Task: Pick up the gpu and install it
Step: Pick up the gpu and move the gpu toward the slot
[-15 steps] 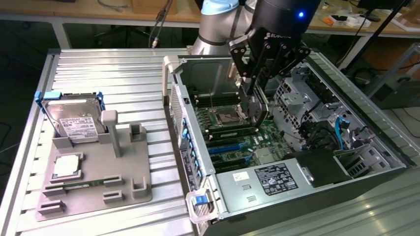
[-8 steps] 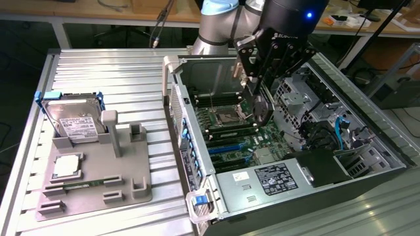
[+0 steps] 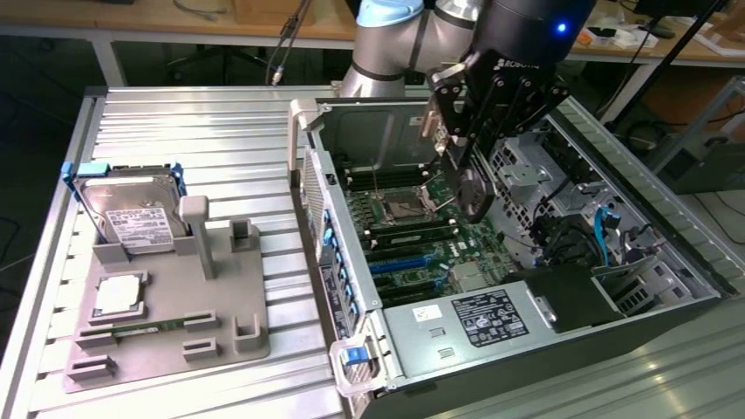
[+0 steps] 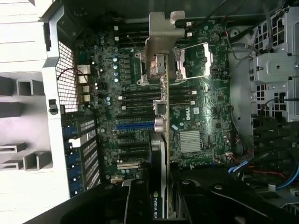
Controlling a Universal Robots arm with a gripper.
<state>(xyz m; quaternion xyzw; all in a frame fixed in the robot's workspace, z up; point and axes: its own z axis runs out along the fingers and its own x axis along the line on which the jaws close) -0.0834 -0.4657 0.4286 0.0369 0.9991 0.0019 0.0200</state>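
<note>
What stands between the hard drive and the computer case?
In the exterior view: two upright posts of the grey holder, then a strip of bare table.

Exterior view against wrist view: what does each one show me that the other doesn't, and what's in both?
Exterior view: the arm and the hard drive propped on the grey tray.
Wrist view: the Dell logo on the motherboard and the NVIDIA label on the edge of the gpu.
Both: the gripper holding the gpu over the motherboard, the blue slot, and the grey tray beside the case.
</note>
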